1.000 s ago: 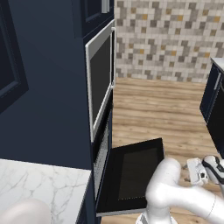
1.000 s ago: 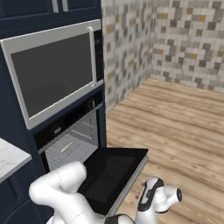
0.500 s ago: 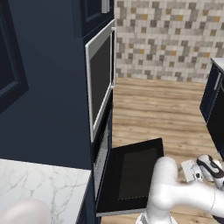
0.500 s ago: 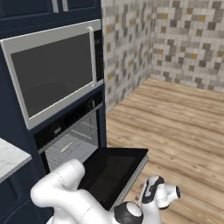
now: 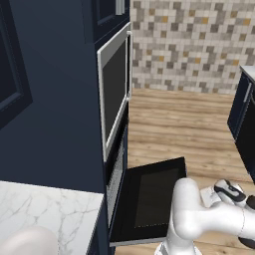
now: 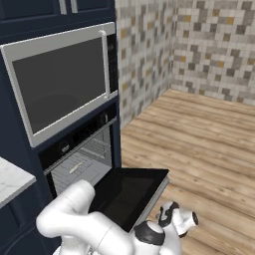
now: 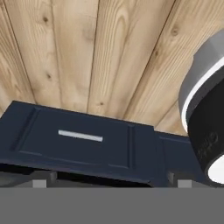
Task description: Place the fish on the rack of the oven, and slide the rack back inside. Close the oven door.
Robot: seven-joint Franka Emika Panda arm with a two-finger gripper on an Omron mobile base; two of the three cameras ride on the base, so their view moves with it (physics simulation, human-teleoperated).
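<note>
We see the oven point(image 6: 82, 159) with the oven door point(image 6: 130, 191) dropped flat and open. Inside, the rack point(image 6: 79, 168) sits within the cavity, and the fish point(image 6: 74, 169) lies on it as a small pale sliver. Our gripper point(image 6: 178, 219) hangs low over the wooden floor point(image 6: 209, 144), just beyond the door's front edge, released with its jaws spread wide and grasping nothing. A marble worktop point(image 5: 45, 209) lies to the left of the oven.

Glossy black glass oven door point(image 6: 127, 191), silver wire rack point(image 6: 82, 167), matt wood-plank floor point(image 6: 209, 134).
</note>
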